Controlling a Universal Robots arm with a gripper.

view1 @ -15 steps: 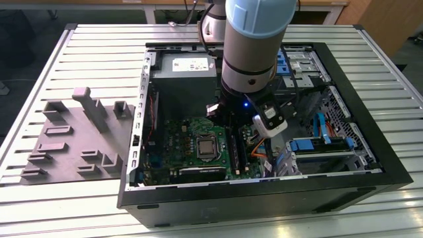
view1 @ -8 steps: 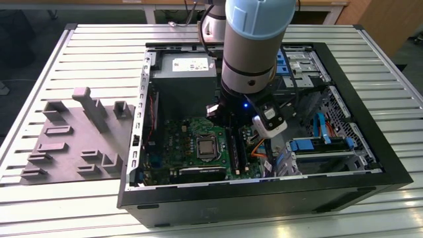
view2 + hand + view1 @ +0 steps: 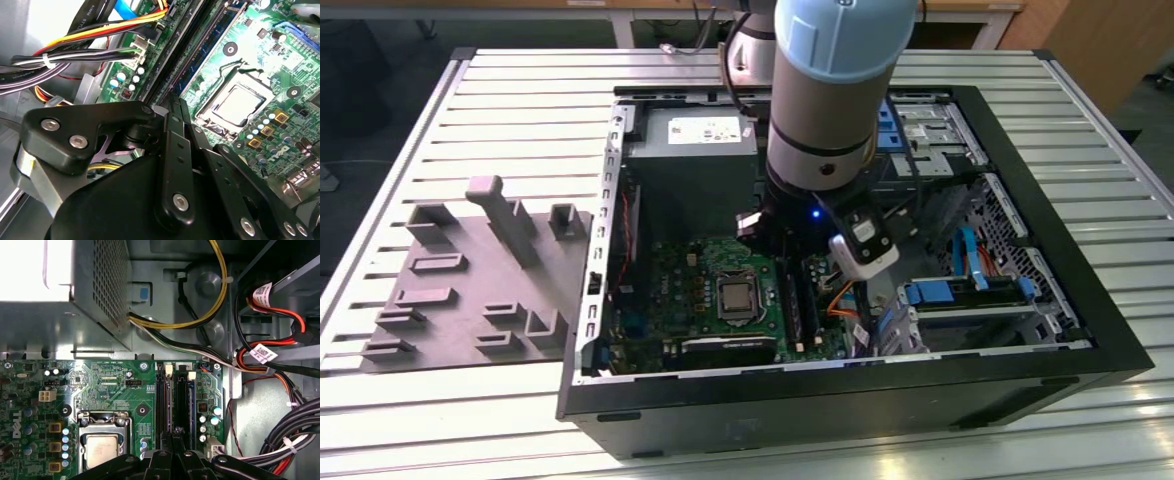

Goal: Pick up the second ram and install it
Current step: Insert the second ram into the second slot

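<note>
Gripper [image 3: 175, 107] closed on second ram [image 3: 202, 47], inside PC case [image 3: 1067, 330], at mobo slots.

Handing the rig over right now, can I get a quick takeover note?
Gripper: shut, down inside the open PC case, its tips right over the memory slots beside the CPU socket.
Ram: one blue-green stick sits along a slot just ahead of the tips. I cannot tell whether it is the second one, or whether the fingers pinch anything.
Done: arm has reached the slots.
Left: full seating and closed latches are not confirmed.
</note>
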